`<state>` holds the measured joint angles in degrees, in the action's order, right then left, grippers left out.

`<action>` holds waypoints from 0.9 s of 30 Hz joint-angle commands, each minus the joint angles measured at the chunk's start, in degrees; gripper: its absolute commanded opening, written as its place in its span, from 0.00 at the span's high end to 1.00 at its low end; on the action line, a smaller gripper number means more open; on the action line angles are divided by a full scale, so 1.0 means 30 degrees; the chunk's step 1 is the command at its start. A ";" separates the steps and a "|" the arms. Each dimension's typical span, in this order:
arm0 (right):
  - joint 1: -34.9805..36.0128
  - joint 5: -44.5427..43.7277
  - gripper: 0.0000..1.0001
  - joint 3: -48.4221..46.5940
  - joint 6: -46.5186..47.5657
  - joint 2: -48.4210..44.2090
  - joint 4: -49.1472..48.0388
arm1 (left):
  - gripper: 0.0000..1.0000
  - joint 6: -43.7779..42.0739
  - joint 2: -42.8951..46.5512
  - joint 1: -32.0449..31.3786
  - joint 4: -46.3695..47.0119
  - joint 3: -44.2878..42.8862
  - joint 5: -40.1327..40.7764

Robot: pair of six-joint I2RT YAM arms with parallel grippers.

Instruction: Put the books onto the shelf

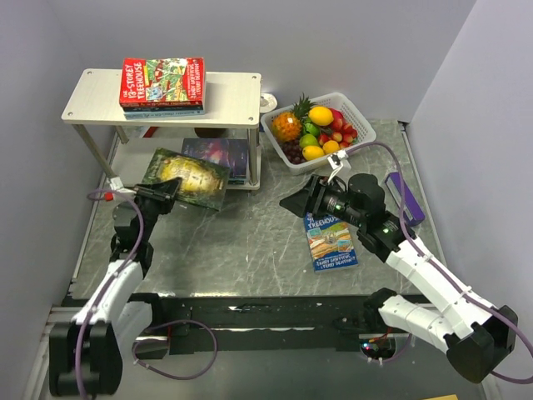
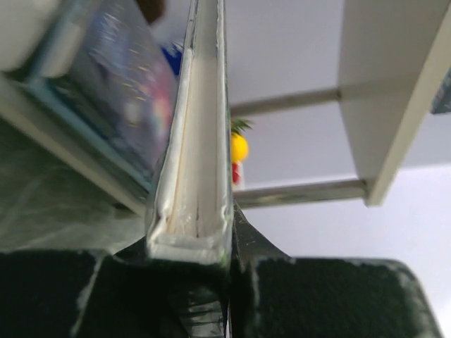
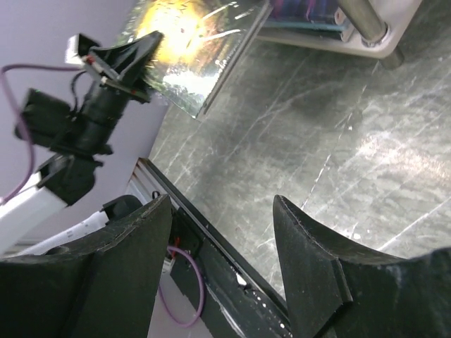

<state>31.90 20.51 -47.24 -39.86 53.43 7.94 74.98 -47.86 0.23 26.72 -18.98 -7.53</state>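
Note:
My left gripper (image 1: 166, 190) is shut on the near edge of a green-gold book (image 1: 187, 177) and holds it tilted in front of the shelf's (image 1: 233, 96) lower tier. The left wrist view shows this book's page edge (image 2: 197, 141) clamped between the jaws of the left gripper (image 2: 211, 246). A red "Treehouse" book (image 1: 162, 83) tops a stack on the upper board. A dark purple galaxy book (image 1: 218, 154) lies on the lower board. A pale blue book (image 1: 331, 242) lies flat on the table, just by my right gripper (image 1: 304, 200). The right gripper (image 3: 222, 211) is open and holds nothing.
A white basket (image 1: 360, 117) of fruit stands right of the shelf. A small purple box (image 1: 405, 196) lies by the right arm. Thin shelf legs (image 1: 258, 158) stand near the held book. A black rail (image 1: 250, 304) runs along the table's near edge.

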 commanded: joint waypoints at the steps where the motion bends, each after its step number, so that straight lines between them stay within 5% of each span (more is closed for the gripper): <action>1: -0.0203 -0.0129 0.34 0.0220 0.0423 -0.0175 -0.1300 | 0.99 0.2779 -0.2671 0.0422 1.1125 -0.0439 -0.4812; 15: -0.0379 0.0252 0.35 0.0367 0.0102 0.0967 -0.1740 | 0.99 0.2751 -0.9150 0.0393 1.6401 -0.1669 -0.1097; 27: -0.0555 0.0253 0.35 0.0543 -0.0074 0.1351 -0.1770 | 0.99 0.2429 -1.4132 0.0363 1.6318 -0.5270 0.0254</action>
<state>30.83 21.50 -45.50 -40.01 57.82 5.15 81.73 -87.44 1.30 66.28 -29.28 -8.62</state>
